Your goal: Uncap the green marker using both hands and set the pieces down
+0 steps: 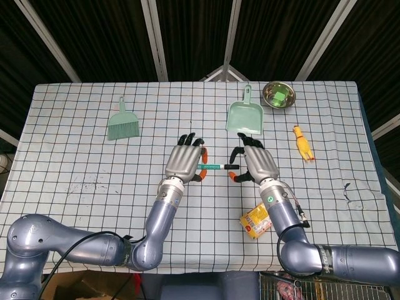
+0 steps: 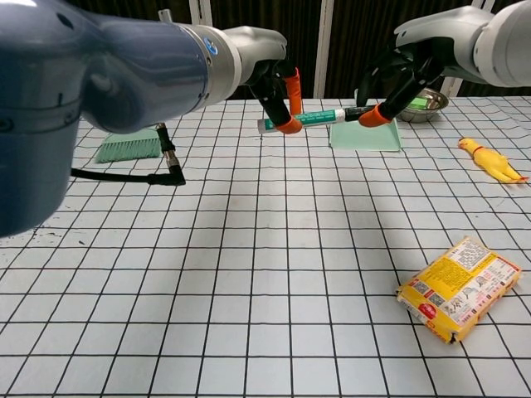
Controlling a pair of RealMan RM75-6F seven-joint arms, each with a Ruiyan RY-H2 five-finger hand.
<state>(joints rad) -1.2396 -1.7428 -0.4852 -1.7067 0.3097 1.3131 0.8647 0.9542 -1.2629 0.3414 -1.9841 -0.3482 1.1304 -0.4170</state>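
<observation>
Left robot hand [image 1: 185, 161] and right robot hand [image 1: 255, 164] gripping slim cylindrical green marker [image 1: 217, 167] held level above tabletop, capped end toward right.

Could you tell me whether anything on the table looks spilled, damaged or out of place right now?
Nothing stands out. The green marker is held level above the table between the left robot hand and the right robot hand. The brush, dustpan, metal bowl, rubber chicken and yellow packet lie intact on the checked cloth.
</observation>
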